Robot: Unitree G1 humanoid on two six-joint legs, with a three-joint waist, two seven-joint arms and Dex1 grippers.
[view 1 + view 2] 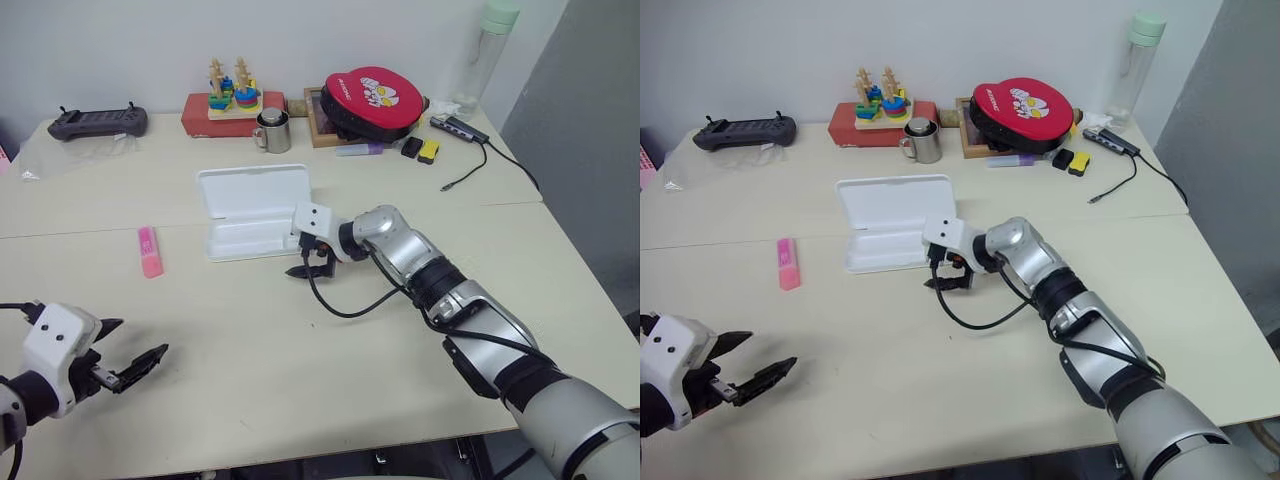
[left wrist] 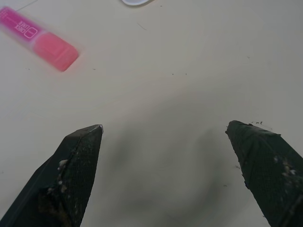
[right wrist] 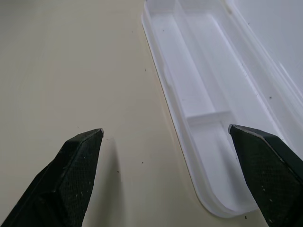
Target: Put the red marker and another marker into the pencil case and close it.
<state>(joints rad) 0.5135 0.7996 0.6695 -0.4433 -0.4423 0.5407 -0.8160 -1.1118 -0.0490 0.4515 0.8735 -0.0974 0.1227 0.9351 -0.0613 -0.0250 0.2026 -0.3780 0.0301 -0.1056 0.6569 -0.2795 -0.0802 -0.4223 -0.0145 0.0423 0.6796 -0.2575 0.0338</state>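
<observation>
Right wrist view shows the right end effector (image 1: pixel 310 262) released and empty at the open case (image 1: pixel 252 212), so it could nudge that light box, while the highlighter (image 1: pixel 149 251) lies near the released left end effector (image 1: pixel 135 365).

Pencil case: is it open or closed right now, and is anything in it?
Open. The pencil case has its lid folded back, and the tray part seen from the right wrist is bare; the rest cannot be told.
</observation>
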